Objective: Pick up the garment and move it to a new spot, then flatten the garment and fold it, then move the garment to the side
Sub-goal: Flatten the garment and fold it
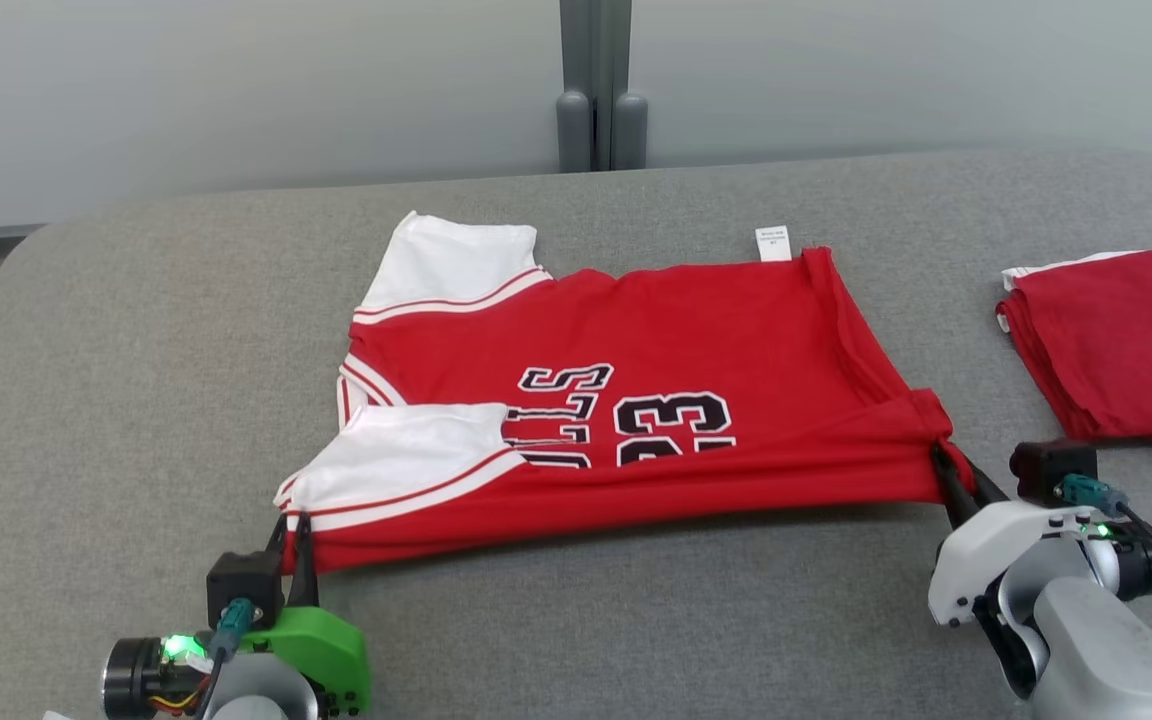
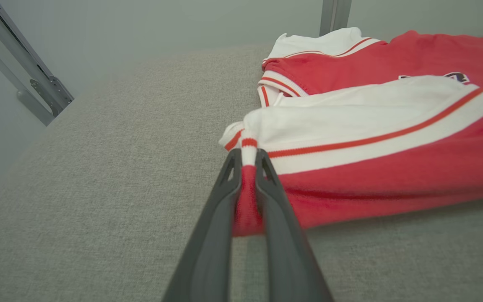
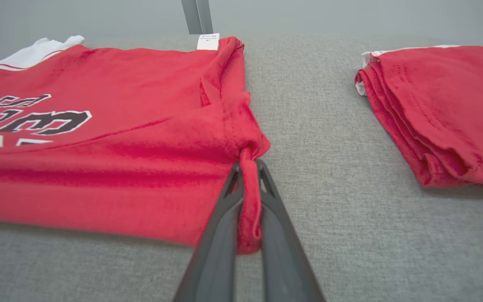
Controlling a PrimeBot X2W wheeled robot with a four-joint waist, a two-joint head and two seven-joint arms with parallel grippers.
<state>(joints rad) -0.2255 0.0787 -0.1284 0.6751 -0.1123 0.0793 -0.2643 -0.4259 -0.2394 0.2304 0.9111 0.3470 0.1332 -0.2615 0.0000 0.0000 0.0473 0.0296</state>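
Note:
The garment (image 1: 636, 400) is a red jersey with white, red-striped sleeves and black numerals, spread sideways on the grey table (image 1: 136, 400). My left gripper (image 1: 293, 528) is shut on its near left corner, by the white sleeve; in the left wrist view that gripper (image 2: 247, 157) pinches red and white cloth of the garment (image 2: 392, 167). My right gripper (image 1: 956, 478) is shut on the near right corner at the hem. The right wrist view has that gripper (image 3: 247, 167) with a bunch of red hem of the garment (image 3: 99, 147) between the fingers. The near edge looks slightly lifted and taut.
A folded red garment (image 1: 1116, 340) lies at the table's right edge, close to my right arm; it appears as a stack (image 3: 434, 113) in the right wrist view. A grey post (image 1: 601, 90) stands behind the table's far edge.

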